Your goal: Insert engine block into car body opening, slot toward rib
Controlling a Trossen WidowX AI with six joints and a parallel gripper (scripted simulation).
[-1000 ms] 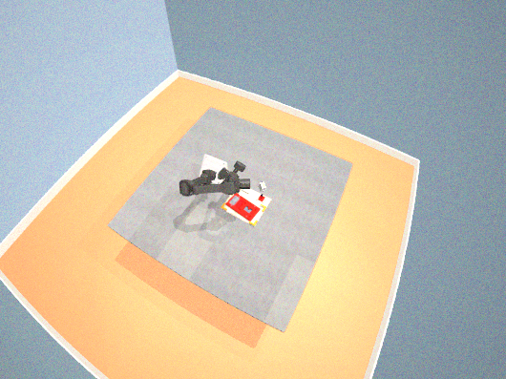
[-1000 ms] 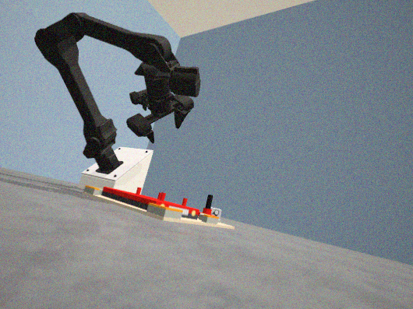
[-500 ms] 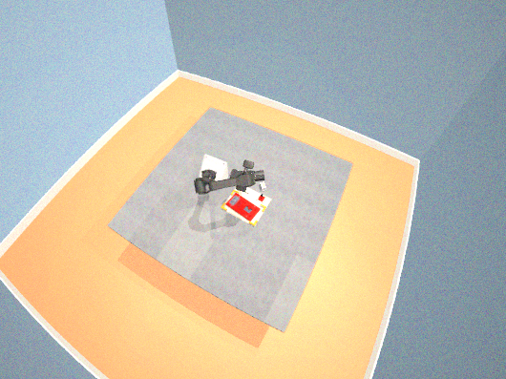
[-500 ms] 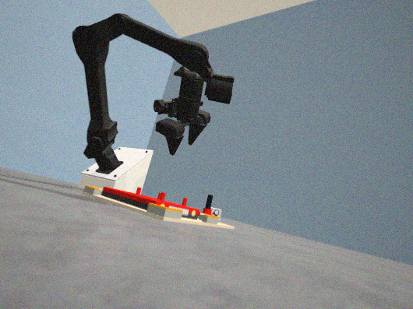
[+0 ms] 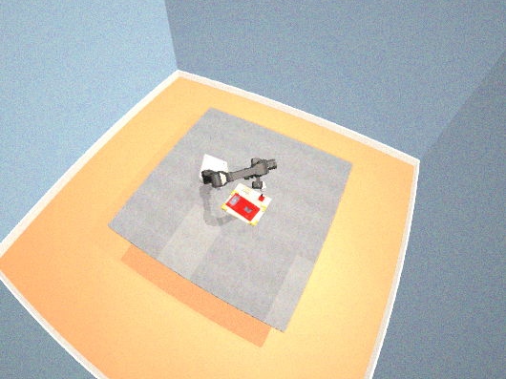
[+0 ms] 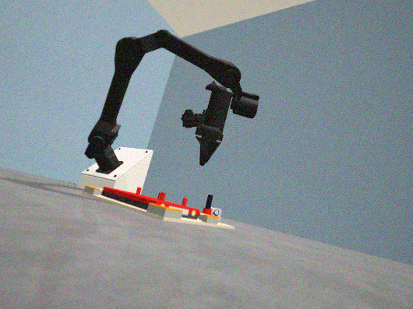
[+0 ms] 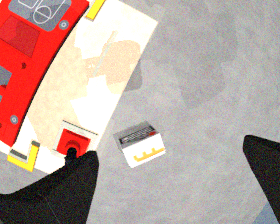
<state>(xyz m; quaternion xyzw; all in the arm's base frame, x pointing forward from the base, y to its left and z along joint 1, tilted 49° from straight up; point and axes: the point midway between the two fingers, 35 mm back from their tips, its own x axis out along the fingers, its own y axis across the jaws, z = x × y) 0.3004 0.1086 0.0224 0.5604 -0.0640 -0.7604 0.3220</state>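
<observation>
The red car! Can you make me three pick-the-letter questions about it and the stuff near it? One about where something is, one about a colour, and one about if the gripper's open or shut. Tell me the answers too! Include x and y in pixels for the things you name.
1. Where is the white block [image 5: 263, 188] [image 6: 216, 213] [image 7: 143, 146]?
A) On the car
B) On the grey mat [image 5: 286, 232] [image 6: 195, 267] [image 7: 200, 75], beside the board [image 5: 253, 194] [image 6: 227, 226] [image 7: 142, 22]
C) Between the fingers

2. What colour are the board's corner pieces on top?
A) Yellow
B) Green
C) Purple

3. How is the gripper [image 5: 258, 184] [image 6: 202, 163] [image 7: 174, 152]?
A) Shut on the block
B) Shut on nothing
C) Open, holding nothing

Answers:
1. B: the wrist view shows it lying past the board's edge.
2. A: yellow shows at the corners near the red car [image 5: 240, 207] [image 6: 128, 194] [image 7: 46, 52].
3. C: its fingers stand wide apart, gripping nothing.
</observation>
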